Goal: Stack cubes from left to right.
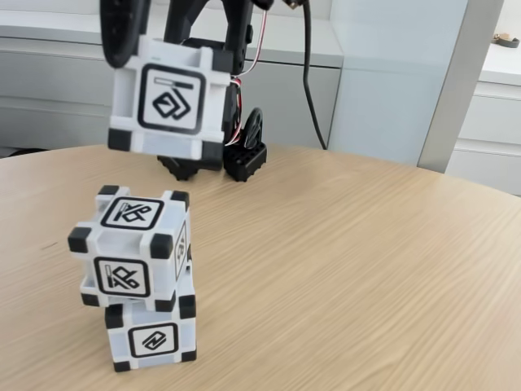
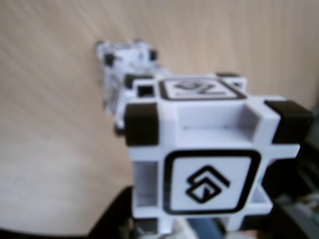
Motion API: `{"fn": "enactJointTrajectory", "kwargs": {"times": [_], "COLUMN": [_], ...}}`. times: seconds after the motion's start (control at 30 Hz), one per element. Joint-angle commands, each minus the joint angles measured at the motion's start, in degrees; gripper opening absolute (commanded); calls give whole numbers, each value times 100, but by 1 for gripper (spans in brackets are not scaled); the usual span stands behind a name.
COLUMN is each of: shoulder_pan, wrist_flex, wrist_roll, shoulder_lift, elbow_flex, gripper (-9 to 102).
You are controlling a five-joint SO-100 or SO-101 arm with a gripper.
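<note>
White cube [image 1: 167, 98] clamped in gripper [image 2: 199, 226], high over table [image 1: 366, 244]. Two-cube stack [image 1: 138, 277] sits at about 6 o'clock below it in fixed view, slightly nearer the camera; top cube skewed. Needs lowering onto it.

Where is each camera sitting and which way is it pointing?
Fixed view: low at the round wooden table's near edge, facing the black arm's base across it; a stack of two white plastic cubes with black corners stands in front, the raised third cube above.
Wrist view: rides on the arm, looking down past the pincer and its held cube onto the stack.
Both show the held cube and the stack.
</note>
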Motion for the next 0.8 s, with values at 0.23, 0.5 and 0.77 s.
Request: {"fn": "enactJointTrajectory", "kwargs": {"times": [0.23,0.5,0.77], "shoulder_pan": [633,791,703], "wrist_flex": [35,18,18], "wrist_roll": [-211,-229,-264], "shoulder_lift": [-633,-896,-1081], "elbow_flex": [-334,-334,-334], "gripper": [0,0,0]}}
